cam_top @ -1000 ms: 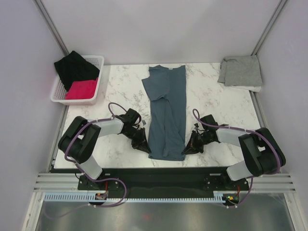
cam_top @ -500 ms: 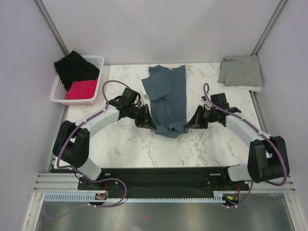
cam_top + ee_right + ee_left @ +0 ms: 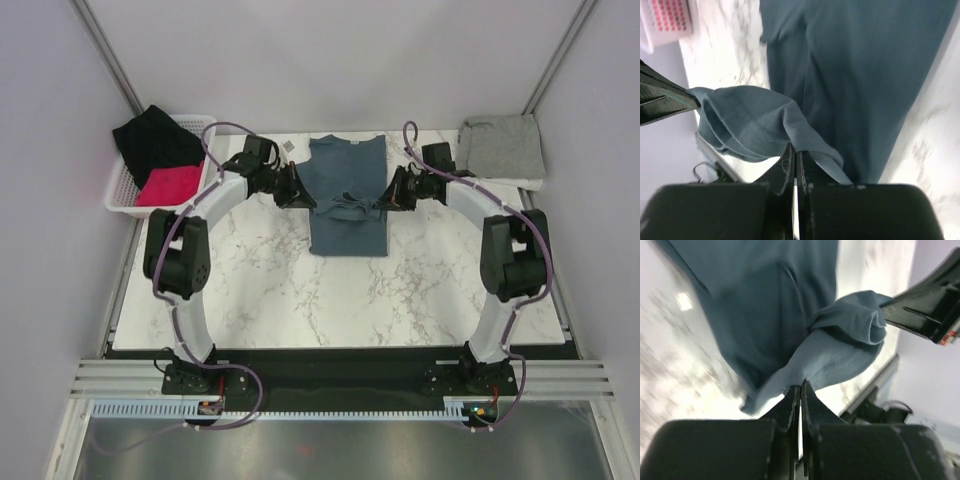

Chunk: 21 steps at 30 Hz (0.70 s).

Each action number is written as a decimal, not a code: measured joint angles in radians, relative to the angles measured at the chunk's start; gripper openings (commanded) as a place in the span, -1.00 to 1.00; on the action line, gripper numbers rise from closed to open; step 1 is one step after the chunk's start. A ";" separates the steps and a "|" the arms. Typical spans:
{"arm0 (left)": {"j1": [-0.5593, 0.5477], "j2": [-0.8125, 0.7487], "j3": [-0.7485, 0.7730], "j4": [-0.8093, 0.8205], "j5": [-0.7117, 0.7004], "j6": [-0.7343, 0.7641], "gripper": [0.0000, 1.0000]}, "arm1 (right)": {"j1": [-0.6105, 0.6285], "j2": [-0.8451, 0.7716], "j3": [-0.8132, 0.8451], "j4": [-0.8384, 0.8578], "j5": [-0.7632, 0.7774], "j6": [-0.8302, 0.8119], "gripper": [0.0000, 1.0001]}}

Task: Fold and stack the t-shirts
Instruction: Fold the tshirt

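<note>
The dark slate-blue t-shirt [image 3: 347, 205] lies at about twelve o'clock on the marble counter [image 3: 300, 290], with its collar toward the far edge. Its lower part is doubled up over the body, so the bottom fold sits near the middle of the counter. The hem edge is bunched across the chest between the two arms.

The left arm [image 3: 215, 200] reaches in from nine o'clock of the shirt. Its jaws are pressed together on a pinch of the blue hem. In the left wrist view the cloth [image 3: 840, 350] rises from between the closed tips in a loose roll, above the flat shirt below.

The right arm [image 3: 470, 200] comes in from three o'clock, jaws likewise clamped on the hem. The right wrist view shows the stitched edge [image 3: 750, 130] pulled up from the shut tips.

The light grey t-shirt [image 3: 500, 147] sits folded at the counter's two o'clock corner, well apart from the blue one. At ten o'clock a white basket [image 3: 125, 205] holds a black cloth [image 3: 155, 140] and a pink cloth [image 3: 170, 185].
</note>
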 measured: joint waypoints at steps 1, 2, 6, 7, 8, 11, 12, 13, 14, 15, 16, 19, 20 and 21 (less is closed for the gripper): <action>0.006 0.053 0.051 0.005 -0.009 0.011 -0.96 | -0.002 0.049 0.051 0.003 0.009 -0.016 -1.00; 0.011 0.106 0.105 0.010 -0.019 0.021 -0.96 | -0.003 0.093 0.103 0.003 0.019 -0.032 -1.00; 0.016 0.251 0.240 0.037 -0.058 0.063 -0.96 | -0.006 0.231 0.264 0.019 0.061 -0.104 -0.88; 0.014 0.270 0.256 0.041 -0.072 0.072 -0.72 | -0.006 0.250 0.286 0.023 0.071 -0.117 -0.78; 0.014 0.283 0.267 0.041 -0.080 0.084 -0.47 | -0.006 0.262 0.301 0.024 0.081 -0.127 -0.43; 0.013 0.298 0.291 0.042 -0.121 0.109 -0.01 | -0.006 0.269 0.312 0.025 0.109 -0.150 0.03; 0.013 0.298 0.297 0.041 -0.135 0.114 0.04 | -0.006 0.267 0.314 0.025 0.115 -0.156 0.09; 0.013 0.297 0.304 0.040 -0.149 0.119 0.10 | -0.007 0.264 0.314 0.024 0.124 -0.163 0.13; 0.012 0.296 0.311 0.038 -0.157 0.124 0.12 | -0.009 0.257 0.312 0.021 0.127 -0.167 0.15; 0.012 0.290 0.315 0.035 -0.171 0.126 0.15 | -0.013 0.246 0.309 0.018 0.129 -0.167 0.15; 0.012 0.282 0.315 0.026 -0.179 0.129 0.18 | -0.019 0.227 0.294 0.019 0.130 -0.167 0.15; 0.016 0.220 0.279 0.003 -0.195 0.131 0.21 | -0.048 0.129 0.213 0.012 0.124 -0.161 0.16; 0.018 0.185 0.248 -0.008 -0.192 0.131 0.22 | -0.058 0.088 0.175 0.007 0.120 -0.158 0.15; 0.021 0.147 0.217 -0.016 -0.182 0.130 0.22 | -0.068 0.046 0.130 0.012 0.117 -0.156 0.15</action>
